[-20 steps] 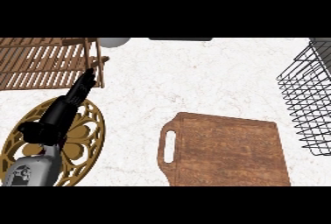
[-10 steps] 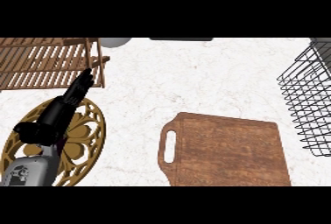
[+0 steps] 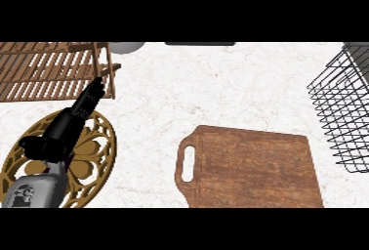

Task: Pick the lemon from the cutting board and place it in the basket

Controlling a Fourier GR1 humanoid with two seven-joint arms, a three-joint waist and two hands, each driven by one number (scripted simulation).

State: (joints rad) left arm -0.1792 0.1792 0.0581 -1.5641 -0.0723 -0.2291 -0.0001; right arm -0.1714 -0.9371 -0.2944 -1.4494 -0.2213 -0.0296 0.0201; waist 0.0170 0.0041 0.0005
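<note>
Head view: a white marbled desk [image 3: 216, 88] carries a bare cutting board [image 3: 252, 168] and, at the right edge, a wire basket [image 3: 344, 112]. No lemon shows anywhere. The left robot hand [image 3: 69, 128], fingers straight, lies far left over a gold trivet [image 3: 93, 156]; the right is unseen.

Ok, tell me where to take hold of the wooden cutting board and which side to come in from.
Take the cutting board by its handle slot, the long cutout at its left end, coming from the left. The board lies flat on the counter, so its edges probably offer little purchase, while the slot lets fingers hook through. The left hand is on that side.
</note>
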